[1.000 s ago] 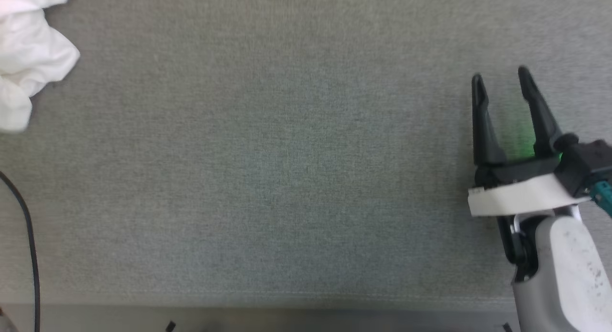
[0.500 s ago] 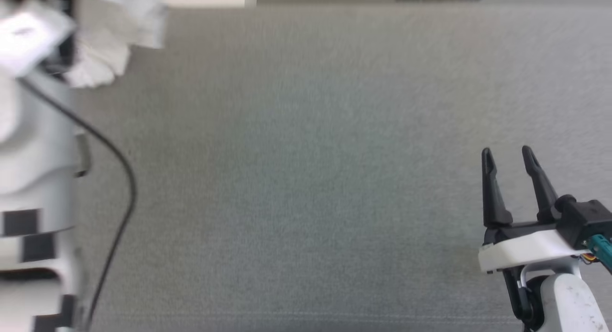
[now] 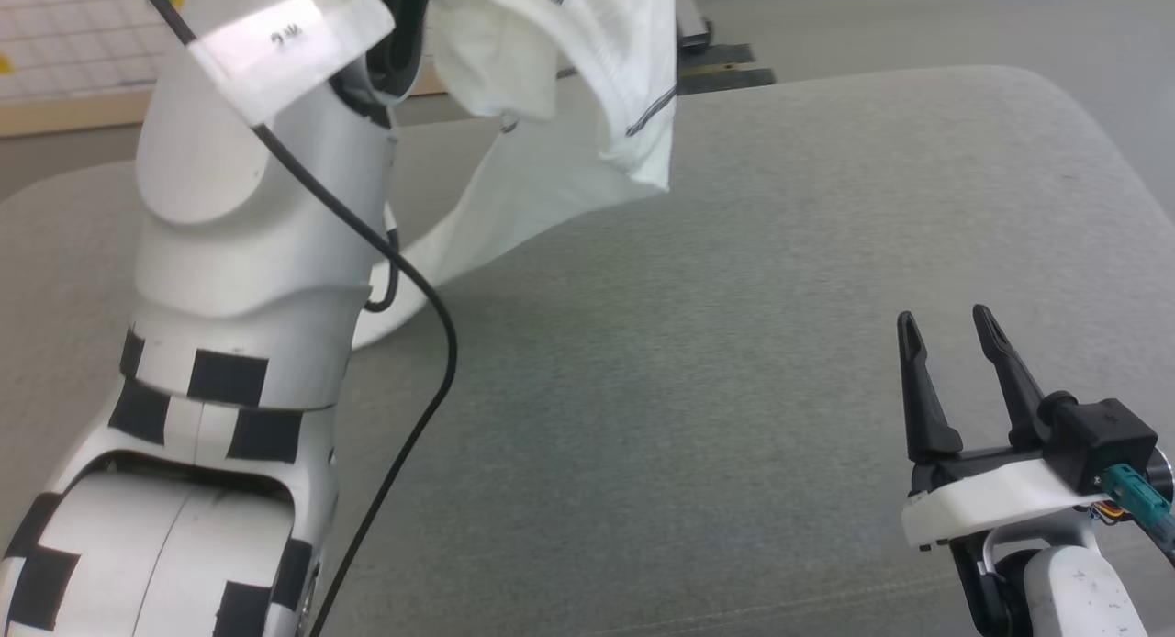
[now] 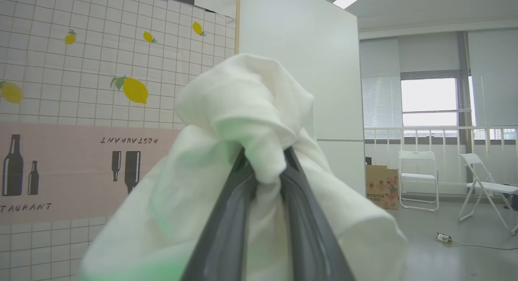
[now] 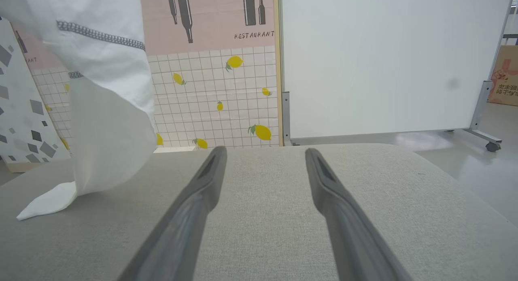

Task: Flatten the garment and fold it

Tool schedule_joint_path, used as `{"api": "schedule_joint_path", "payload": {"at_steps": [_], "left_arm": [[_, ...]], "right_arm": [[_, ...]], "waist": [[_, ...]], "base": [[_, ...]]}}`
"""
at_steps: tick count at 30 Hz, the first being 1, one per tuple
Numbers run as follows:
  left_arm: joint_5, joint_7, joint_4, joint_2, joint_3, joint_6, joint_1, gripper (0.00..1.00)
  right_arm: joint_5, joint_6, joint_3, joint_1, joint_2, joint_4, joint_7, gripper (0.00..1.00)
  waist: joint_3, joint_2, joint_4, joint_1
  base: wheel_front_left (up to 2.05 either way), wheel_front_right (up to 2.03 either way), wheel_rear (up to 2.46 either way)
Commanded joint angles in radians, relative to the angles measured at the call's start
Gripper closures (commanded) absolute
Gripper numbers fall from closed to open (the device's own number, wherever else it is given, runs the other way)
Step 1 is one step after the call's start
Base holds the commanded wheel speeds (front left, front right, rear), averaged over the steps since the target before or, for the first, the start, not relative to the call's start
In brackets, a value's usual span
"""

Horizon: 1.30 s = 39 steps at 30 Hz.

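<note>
The garment [image 3: 569, 59], white with dark zigzag seams, hangs bunched from my raised left arm [image 3: 257, 206] at the top of the head view. Its lower end trails onto the grey padded table [image 3: 734, 297]. In the left wrist view my left gripper [image 4: 265, 161] is shut on a wad of the garment [image 4: 243, 111], which drapes over both fingers. My right gripper [image 3: 945, 329] hovers open and holding nothing low over the table's right side. The right wrist view shows the right gripper [image 5: 265, 151] and the garment [image 5: 109, 103] hanging to its left, with a tip on the table.
A black cable [image 3: 431, 343] loops off the left arm over the table. Beyond the table's far edge stand a lemon-patterned tile panel [image 5: 218, 94] and a white partition [image 5: 384, 62] on a wheeled foot. White folding chairs [image 4: 417, 179] and a cardboard box [image 4: 380, 186] stand further off.
The head camera has tilted up, bringing the table's far edge and my raised left arm into view. The garment now hangs high from the left gripper. The right gripper has stayed open.
</note>
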Motion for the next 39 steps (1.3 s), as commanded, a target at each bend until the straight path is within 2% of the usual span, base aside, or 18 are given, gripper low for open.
{"api": "schedule_joint_path", "payload": {"at_steps": [1,4,6,10,17,21,25,26,27,28,32,39], "left_arm": [[-0.041,-0.017,0.004,-0.009,-0.005,0.003,-0.034,1.00],[-0.121,-0.036,0.011,-0.015,-0.054,0.015,-0.042,1.00],[-0.190,-0.044,0.019,-0.016,-0.121,0.034,-0.029,1.00],[-0.247,-0.019,0.078,-0.016,-0.261,0.065,0.039,1.00],[-0.255,0.113,0.302,-0.016,-0.444,0.080,0.222,1.00],[-0.285,0.205,0.399,-0.016,-0.510,0.063,0.312,1.00],[-0.310,0.304,0.476,-0.016,-0.553,0.068,0.364,1.00],[-0.313,0.329,0.490,-0.016,-0.562,0.070,0.371,0.65],[-0.318,0.352,0.501,-0.016,-0.570,0.069,0.376,0.07],[-0.325,0.359,0.501,-0.016,-0.572,0.066,0.379,0.00],[-0.326,0.271,0.475,-0.013,-0.556,0.075,0.373,0.00],[-0.307,-0.109,0.329,0.042,-0.462,0.102,0.401,0.00]], "right_arm": [[0.000,-0.002,0.003,0.014,-0.001,-0.006,0.006,0.00],[0.001,-0.002,0.013,0.017,-0.001,-0.007,0.011,0.00],[0.006,-0.002,0.022,0.015,-0.001,-0.008,0.013,0.00],[0.012,-0.002,0.030,0.011,-0.001,-0.008,0.013,0.00],[0.020,-0.002,0.029,0.003,-0.001,-0.007,0.008,0.00],[0.029,-0.002,0.044,-0.009,-0.001,-0.006,0.004,0.00],[0.037,-0.002,0.050,-0.021,-0.001,0.000,-0.002,0.00],[0.037,-0.002,0.049,-0.023,-0.001,0.002,-0.004,0.00],[0.038,-0.002,0.049,-0.024,-0.001,0.005,-0.006,0.00],[0.037,-0.002,0.046,-0.024,-0.001,0.007,-0.007,0.00],[0.030,-0.002,0.032,-0.019,-0.001,0.010,-0.008,0.00],[0.001,-0.002,-0.003,-0.015,-0.001,-0.012,0.003,0.00]], "waist": [[-0.030,-0.0001,-0.070,0.0001],[-0.024,-0.0001,-0.096,0.0001],[-0.016,-0.0001,-0.113,0.0001],[0.006,-0.0001,-0.135,0.0001],[0.049,-0.0001,-0.148,0.0001],[0.068,-0.0001,-0.154,0.0001],[0.082,-0.0001,-0.149,0.0001],[0.084,-0.0001,-0.147,0.0001],[0.086,-0.0001,-0.143,0.0001],[0.087,-0.0001,-0.138,0.0001],[0.083,-0.0001,-0.110,0.0001],[0.044,-0.0001,-0.052,0.0001]], "base": [[0.00,0.00,0.00],[0.00,0.00,0.00],[0.00,0.00,0.00],[0.00,0.00,0.00],[0.00,0.00,0.00],[0.00,0.00,0.00],[0.00,0.00,0.00],[0.00,0.00,0.00],[0.00,0.00,0.00],[0.00,0.00,0.00],[0.00,0.00,0.00],[0.00,0.00,0.00]]}}
